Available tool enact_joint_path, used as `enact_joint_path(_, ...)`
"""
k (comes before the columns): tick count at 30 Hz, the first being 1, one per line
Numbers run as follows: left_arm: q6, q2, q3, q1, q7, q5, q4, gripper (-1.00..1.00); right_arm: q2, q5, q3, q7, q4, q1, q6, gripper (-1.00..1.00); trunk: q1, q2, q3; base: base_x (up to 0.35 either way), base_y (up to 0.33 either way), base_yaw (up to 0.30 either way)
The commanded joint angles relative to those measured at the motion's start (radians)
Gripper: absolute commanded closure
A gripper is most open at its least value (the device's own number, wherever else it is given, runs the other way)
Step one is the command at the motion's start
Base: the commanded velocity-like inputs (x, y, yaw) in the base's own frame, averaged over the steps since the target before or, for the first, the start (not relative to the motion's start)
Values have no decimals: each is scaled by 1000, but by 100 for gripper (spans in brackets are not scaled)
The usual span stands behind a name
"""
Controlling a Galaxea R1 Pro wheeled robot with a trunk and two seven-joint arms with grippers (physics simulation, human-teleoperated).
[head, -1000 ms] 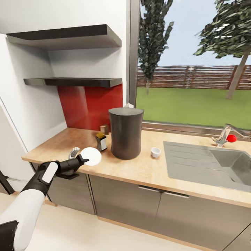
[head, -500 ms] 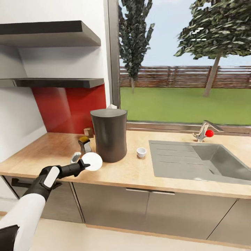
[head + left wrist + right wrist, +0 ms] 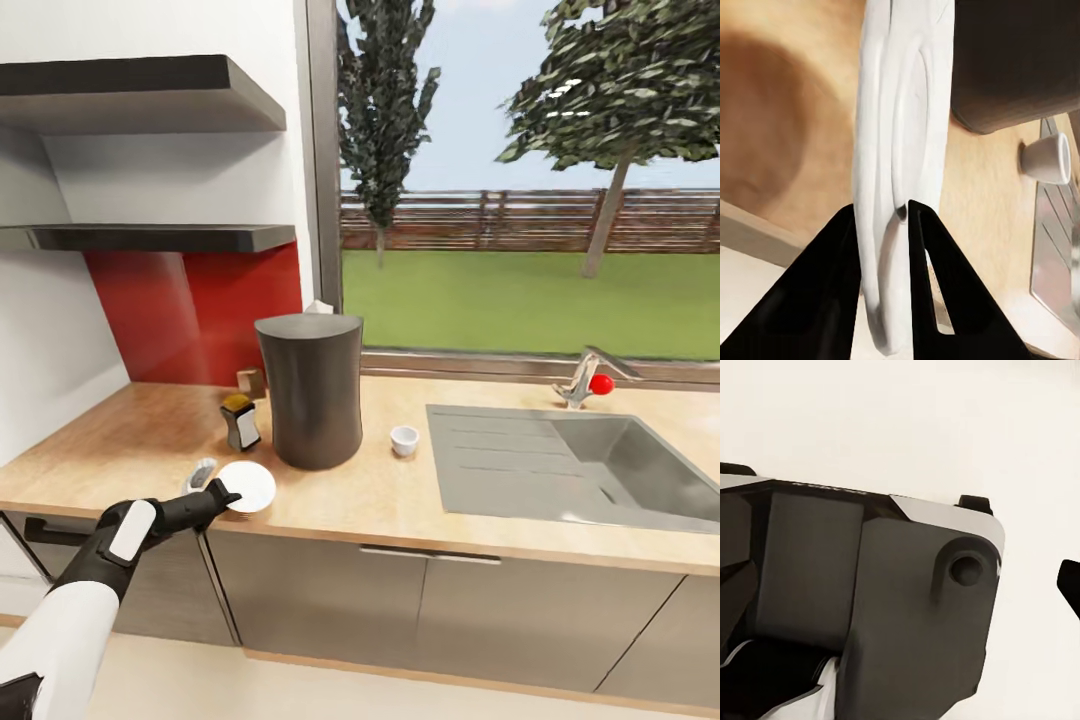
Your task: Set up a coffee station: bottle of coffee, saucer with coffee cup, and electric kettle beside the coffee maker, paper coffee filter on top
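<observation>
The dark coffee maker (image 3: 310, 395) stands on the wood-grain countertop (image 3: 380, 500). A white paper coffee filter (image 3: 320, 307) peeks over its top rim. The bottle of coffee (image 3: 240, 423), yellow-capped, stands just left of it, and the small white coffee cup (image 3: 404, 440) sits to its right. My left gripper (image 3: 224, 494) is shut on the rim of the white saucer (image 3: 250, 486), holding it low over the counter's front edge, left of the coffee maker. The left wrist view shows the saucer (image 3: 900, 150) pinched between my black fingers (image 3: 832, 300), with the coffee maker (image 3: 1020, 60) and the cup (image 3: 1048, 159) beyond.
A small brown block (image 3: 252, 381) sits by the red backsplash. Two black shelves (image 3: 160, 237) hang on the wall above. A steel sink (image 3: 560, 470) with a faucet (image 3: 588, 378) takes the counter's right part.
The camera swung to the right between the earliest frame and the later ones. My left gripper has lowered the saucer toward the counter's front edge.
</observation>
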Motion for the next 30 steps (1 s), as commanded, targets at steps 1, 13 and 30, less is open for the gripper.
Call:
enact_joint_path(1,6,-1,4,-1,-3,-4,0,100,0,9,0,2,-2,0,6,-100,1,-2,-2,135,0,0)
enact_joint_path(13,6,-4,1,0,-1,-12,2,100,0,9,0,2,-2,0,6,-100,1,-2,-2,86,0,0)
enact_joint_path(30,6,-5,3,-1,2,-15,13,100,0,9,0,2,-2,0,6,-100,1,-2,-2,49,0,0)
